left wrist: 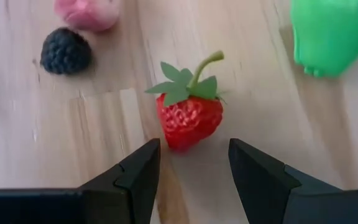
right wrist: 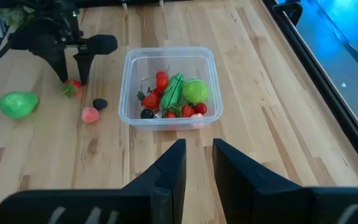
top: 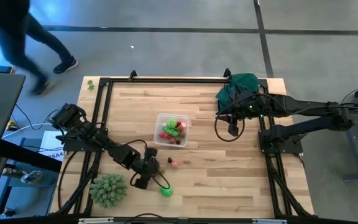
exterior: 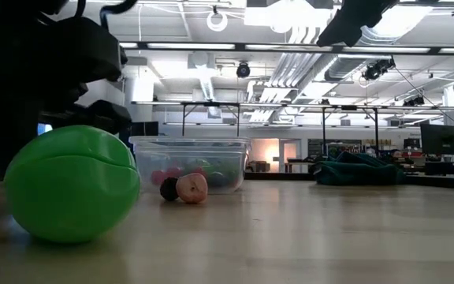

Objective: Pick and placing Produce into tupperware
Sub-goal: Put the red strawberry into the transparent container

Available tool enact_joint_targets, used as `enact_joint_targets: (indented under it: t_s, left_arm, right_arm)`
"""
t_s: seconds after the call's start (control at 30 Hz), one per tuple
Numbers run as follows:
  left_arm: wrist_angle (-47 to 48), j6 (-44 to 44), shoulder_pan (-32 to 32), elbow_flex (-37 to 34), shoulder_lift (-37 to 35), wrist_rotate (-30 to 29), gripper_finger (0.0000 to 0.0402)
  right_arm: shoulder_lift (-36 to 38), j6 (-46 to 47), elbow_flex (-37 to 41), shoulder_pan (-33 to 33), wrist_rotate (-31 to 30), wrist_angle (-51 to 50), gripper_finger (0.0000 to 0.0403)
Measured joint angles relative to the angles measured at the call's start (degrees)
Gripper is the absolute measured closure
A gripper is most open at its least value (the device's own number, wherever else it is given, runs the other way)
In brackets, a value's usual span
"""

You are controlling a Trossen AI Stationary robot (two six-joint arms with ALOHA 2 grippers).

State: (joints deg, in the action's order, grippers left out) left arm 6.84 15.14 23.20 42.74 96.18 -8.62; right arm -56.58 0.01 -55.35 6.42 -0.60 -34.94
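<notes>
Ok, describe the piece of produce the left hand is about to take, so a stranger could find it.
Start at the clear tupperware in the table's middle, then go to the left hand, open, beside it. Between its fingers lies the strawberry: red, with green leaves and stem, unlike the blackberry, pink piece and big green fruit nearby.

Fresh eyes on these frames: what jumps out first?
Probably the left gripper, open and poised just short of a red strawberry lying on the table, with a blackberry and a pink piece just beyond. Next, the tupperware mid-table, already holding red and green produce. The right gripper waits open, high above.
</notes>
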Motion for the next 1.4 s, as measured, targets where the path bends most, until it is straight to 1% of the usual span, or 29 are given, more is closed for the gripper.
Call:
enact_joint_targets:
  t_s: [0.2,0.37,0.53,0.6,0.8,0.93,1.07,1.33,1.4]
  left_arm:
    - [-0.01,-11.87,0.02,0.0,0.0,-2.0,0.022]
    - [-0.34,-17.89,0.01,0.0,-0.02,-2.36,0.022]
    - [-1.52,-23.95,-0.06,0.0,-0.02,-1.42,0.022]
    - [-2.06,-24.99,-0.67,0.0,-0.02,-0.69,0.022]
    - [-5.55,-26.59,-3.4,0.0,-0.02,4.94,0.022]
    - [-5.33,-27.1,-4.66,0.0,-0.04,9.05,0.022]
    - [-5.41,-29.3,-4.59,0.0,-0.04,9.75,0.022]
    - [-5.69,-29.43,-4.61,-0.01,0.59,9.68,0.022]
    - [-6.96,-29.27,-4.61,0.11,1.39,9.68,0.022]
  right_arm:
    - [0.0,0.0,0.0,-0.01,0.0,0.0,0.0334]
    - [0.0,0.0,0.0,0.01,0.0,0.01,0.0334]
    - [0.0,0.0,0.0,-0.01,0.0,0.02,0.0334]
    - [0.0,0.0,0.0,-0.01,0.0,0.02,0.0334]
    - [0.0,0.0,0.0,0.0,0.0,0.02,0.0334]
    - [0.0,0.0,0.0,0.01,0.0,0.02,0.0334]
    - [0.0,0.0,0.0,-0.01,0.0,0.02,0.0334]
    - [0.0,0.0,0.0,0.0,0.0,0.02,0.0334]
    - [0.0,0.0,0.0,-0.01,0.0,0.02,0.0334]
